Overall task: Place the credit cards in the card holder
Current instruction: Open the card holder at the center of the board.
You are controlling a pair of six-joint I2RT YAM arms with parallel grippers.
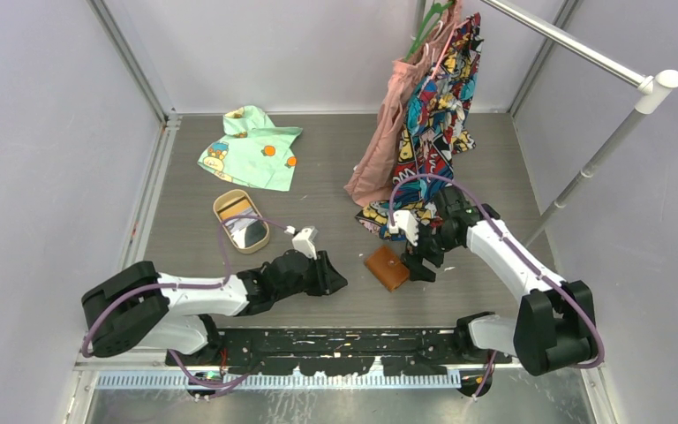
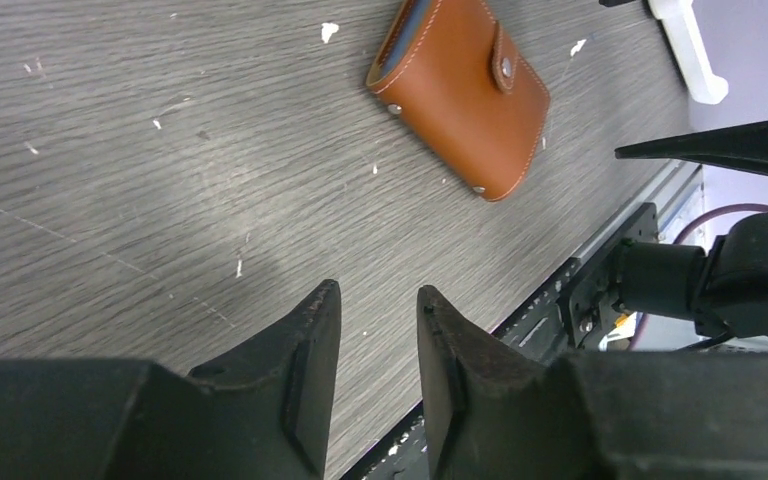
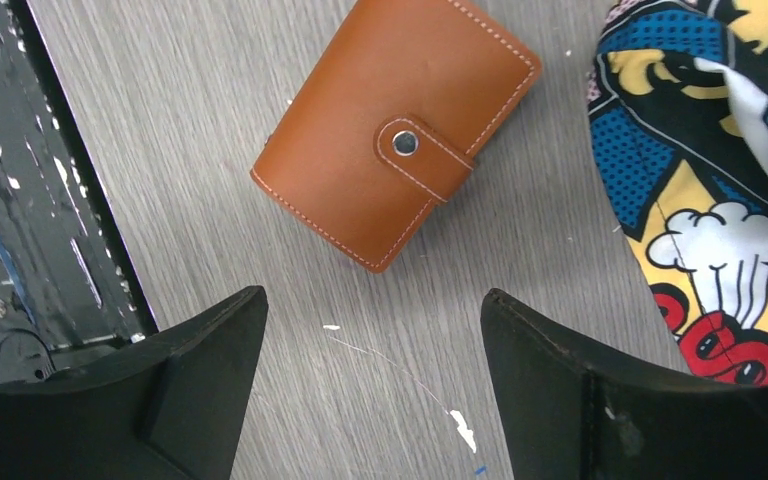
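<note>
The small brown leather folding card holder (image 1: pixel 387 268) lies shut on the grey wood-grain table (image 1: pixel 335 168), its snap tab fastened. Just above it the right gripper (image 3: pixel 370 310) hangs spread wide and empty, while near its other side the left gripper (image 2: pixel 375 300) shows a narrow gap and grips nothing. The credit cards (image 1: pixel 247 231) sit in a tan oval tray (image 1: pixel 226 205) well apart from it.

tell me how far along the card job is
Done: nothing evident; the brown leather snap wallet lies snapped shut. In hand: nothing; the open right gripper hovers over it, and the left gripper is empty. Left: flat cards seemingly sit in the tan oval tray.
</note>
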